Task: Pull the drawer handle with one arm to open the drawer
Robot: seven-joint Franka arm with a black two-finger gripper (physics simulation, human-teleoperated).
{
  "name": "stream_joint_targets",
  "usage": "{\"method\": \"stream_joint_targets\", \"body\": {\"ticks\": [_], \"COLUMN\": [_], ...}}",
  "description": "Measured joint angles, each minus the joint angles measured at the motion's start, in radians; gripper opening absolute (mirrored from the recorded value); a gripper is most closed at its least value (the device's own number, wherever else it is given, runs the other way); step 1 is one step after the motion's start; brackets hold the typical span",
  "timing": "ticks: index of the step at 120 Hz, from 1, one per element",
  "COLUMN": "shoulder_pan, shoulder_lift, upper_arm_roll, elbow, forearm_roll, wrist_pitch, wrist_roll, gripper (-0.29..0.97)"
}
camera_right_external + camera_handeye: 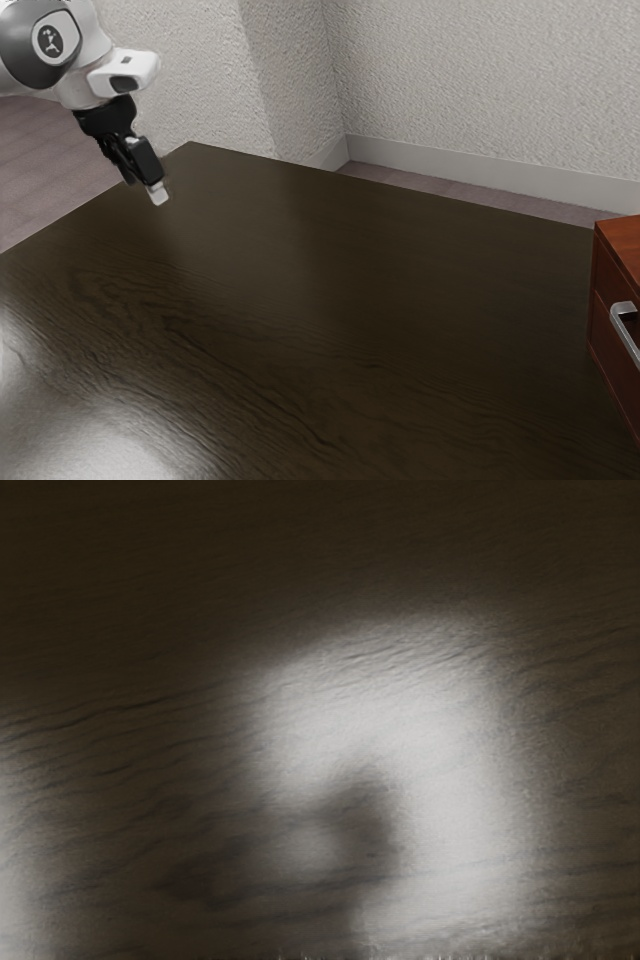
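Observation:
A reddish-brown drawer cabinet [608,290] stands on the dark wooden table [320,320] at the exterior view's right edge, partly cut off. Its silver handle [626,328] sits on the drawer front, which looks flush with the cabinet body. My gripper [156,191] hangs above the table's far left corner, pointing down and a little toward the exterior view's right, far from the cabinet and holding nothing. In the wrist view the table top [150,630] lies under my hand, with a bright sheen [400,720] and a dim shadow [330,850] on it.
Bare dark wood stretches between my gripper and the cabinet. White textured walls [480,70] with a pale skirting board [500,165] rise behind the table. Grey-brown floor [40,170] shows past the table's left edge.

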Motion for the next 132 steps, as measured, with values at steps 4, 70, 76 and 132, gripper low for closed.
{"method": "stream_joint_targets", "body": {"ticks": [4, 70, 76, 132], "shoulder_pan": [0.014, -0.283, -0.282, -0.542], "shoulder_lift": [0.001, -0.157, -0.155, -0.191], "upper_arm_roll": [0.000, -0.078, -0.094, -0.101], "elbow": [-0.002, -0.010, 0.013, -0.280], "forearm_roll": [-0.018, -0.020, -0.018, -0.019], "wrist_pitch": [-0.001, -0.033, -0.035, 0.208], "wrist_roll": [0.024, 0.686, 0.778, 1.348], "gripper": [0.68, 0.68, 0.68, 0.68]}}
